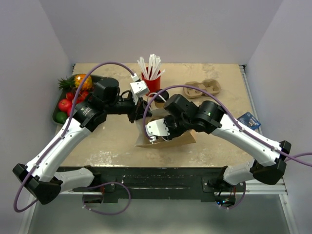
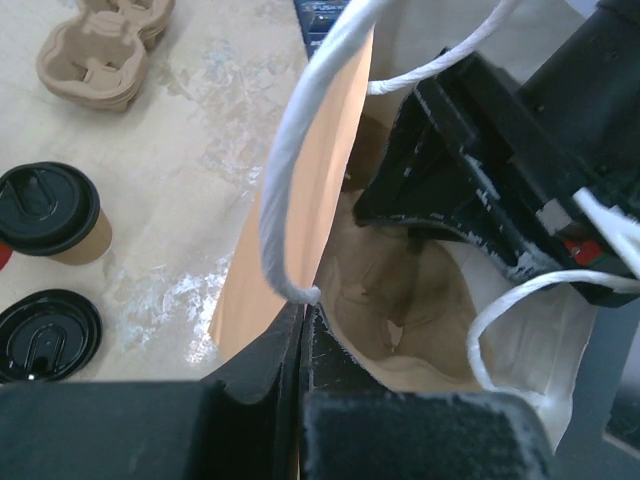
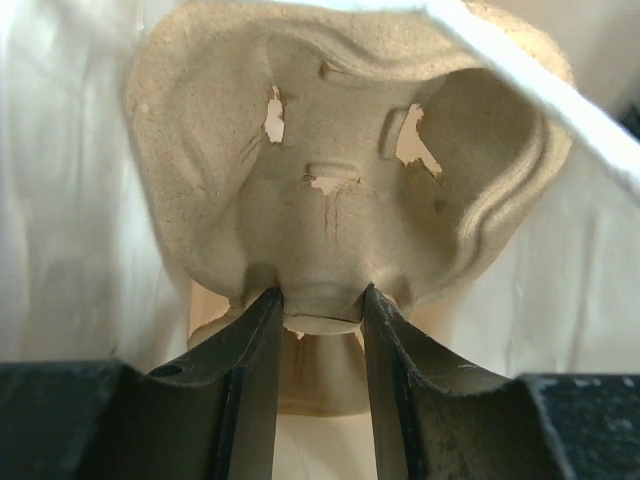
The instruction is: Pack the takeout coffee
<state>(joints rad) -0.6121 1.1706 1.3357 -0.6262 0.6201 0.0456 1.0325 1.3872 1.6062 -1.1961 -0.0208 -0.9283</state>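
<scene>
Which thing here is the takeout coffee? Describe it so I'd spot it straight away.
In the left wrist view, start at the brown paper bag with white cord handles; the takeout coffee stands on the table to its left. It is a short tan paper cup capped with a black lid, unlike the loose black lid lying flat beside it.

A robotics lab test cell: bare white walls (image 1: 161,29) box in a table (image 1: 214,146), two arms (image 1: 63,141) are bolted along its near edge, purple cables (image 1: 105,64) loop loose (fruit (image 1: 68,102), straws (image 1: 151,66), carriers (image 1: 204,88), a bag (image 1: 187,138) and a coffee (image 2: 50,212) stand about as props).
</scene>
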